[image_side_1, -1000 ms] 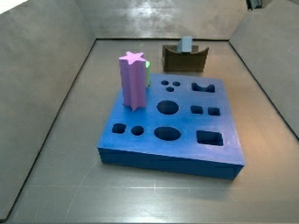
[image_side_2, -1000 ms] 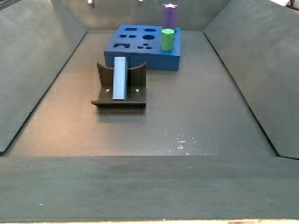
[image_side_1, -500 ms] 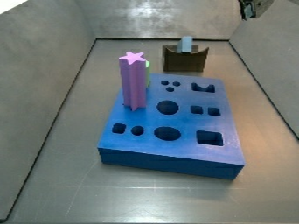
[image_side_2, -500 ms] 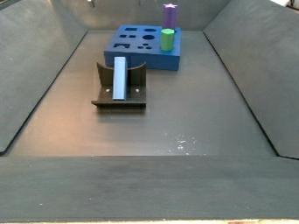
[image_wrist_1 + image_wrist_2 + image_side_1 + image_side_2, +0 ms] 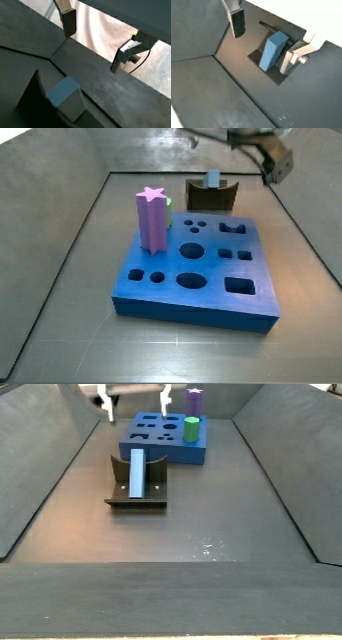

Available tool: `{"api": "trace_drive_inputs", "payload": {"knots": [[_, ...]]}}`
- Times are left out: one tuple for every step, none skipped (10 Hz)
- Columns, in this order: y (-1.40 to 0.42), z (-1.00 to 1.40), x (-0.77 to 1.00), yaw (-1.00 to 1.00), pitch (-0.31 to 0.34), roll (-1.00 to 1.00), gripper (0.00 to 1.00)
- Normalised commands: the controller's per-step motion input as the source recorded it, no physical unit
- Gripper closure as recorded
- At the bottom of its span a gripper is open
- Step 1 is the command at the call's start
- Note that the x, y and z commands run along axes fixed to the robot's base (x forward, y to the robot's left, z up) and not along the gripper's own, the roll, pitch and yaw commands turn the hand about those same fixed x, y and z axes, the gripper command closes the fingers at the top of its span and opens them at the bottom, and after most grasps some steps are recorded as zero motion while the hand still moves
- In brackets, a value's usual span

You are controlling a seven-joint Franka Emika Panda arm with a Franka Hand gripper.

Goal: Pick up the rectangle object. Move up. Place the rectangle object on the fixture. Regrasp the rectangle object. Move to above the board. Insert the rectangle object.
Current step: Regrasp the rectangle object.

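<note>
In a wrist view we see the hand open, its two fingers spread wide with nothing between them: one finger with its dark pad stands to one side, the other well apart from it. Below them, the end of the light-blue bar shows, resting in the dark holder.

In a wrist view the same open hand hangs above the holder. Here we see the bar along its length, lying tilted in the holder, with one finger off to one side of it and the other finger just beside it. We see no contact between the fingers and the bar.

In a side view the hand appears high at the back, above and beside the holder, which stands on the grey floor behind the blue board. The bar sticks up out of the holder. A purple star-topped block stands upright in the board near the middle of its left edge.

In a side view the hand sits at the top edge, its fingers apart, high over the holder. The bar lies lengthwise in the holder. On the board we see the purple block and a green cylinder.
</note>
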Motion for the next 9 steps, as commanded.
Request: {"api": "trace_drive_inputs", "payload": {"knots": [[0.05,-1.0,0.09,0.19,-0.179,0.13,0.0],[0.04,-1.0,0.1,0.11,-0.241,0.12,0.0],[0.04,-1.0,0.1,0.08,-0.252,0.12,0.0],[0.03,-0.97,0.11,0.0,-0.243,0.13,0.0],[0.03,-0.87,0.1,-0.03,-0.226,0.12,0.0],[0.02,-0.67,0.08,-0.06,-0.175,0.11,0.0],[0.01,-0.52,0.08,-0.08,-0.128,0.11,0.0],[0.0,-0.33,0.08,-0.08,-0.068,0.11,0.0],[0.01,-0.23,0.05,-0.1,-0.017,0.1,0.0]]}}
